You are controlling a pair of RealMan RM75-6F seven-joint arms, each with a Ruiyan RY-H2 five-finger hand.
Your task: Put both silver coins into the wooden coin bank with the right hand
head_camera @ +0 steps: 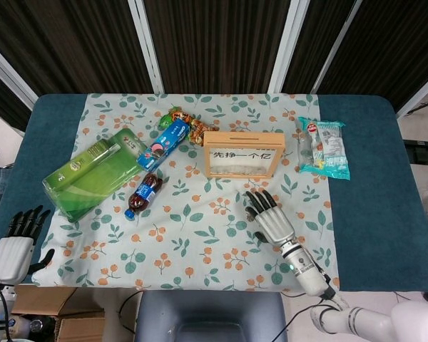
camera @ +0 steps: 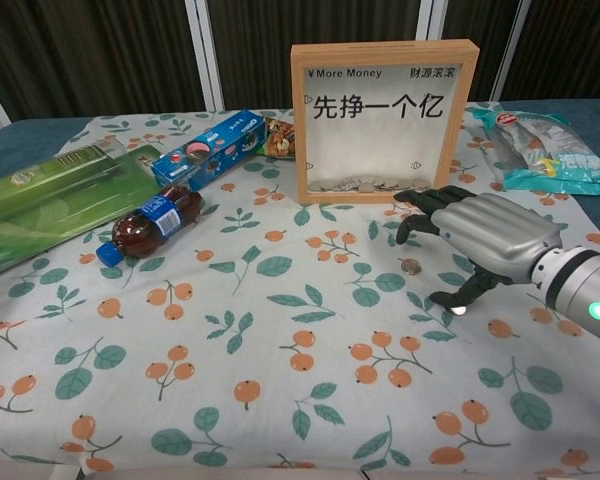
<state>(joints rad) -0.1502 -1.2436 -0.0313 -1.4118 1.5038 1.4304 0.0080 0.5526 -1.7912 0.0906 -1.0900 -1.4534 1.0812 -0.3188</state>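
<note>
The wooden coin bank stands upright at the middle back of the floral cloth, also seen in the head view. One silver coin lies flat in front of it, just under my right hand's fingertips. The second coin lies nearer, mostly covered by the thumb tip that touches it. My right hand hovers low over both coins, palm down, fingers spread and bent downward, holding nothing; in the head view it hides the coins. My left hand hovers open over the table's front left corner.
A green flat package, a small cola bottle and a blue biscuit box lie left of the bank. Wrapped sweets sit behind it. Snack packets lie to the right.
</note>
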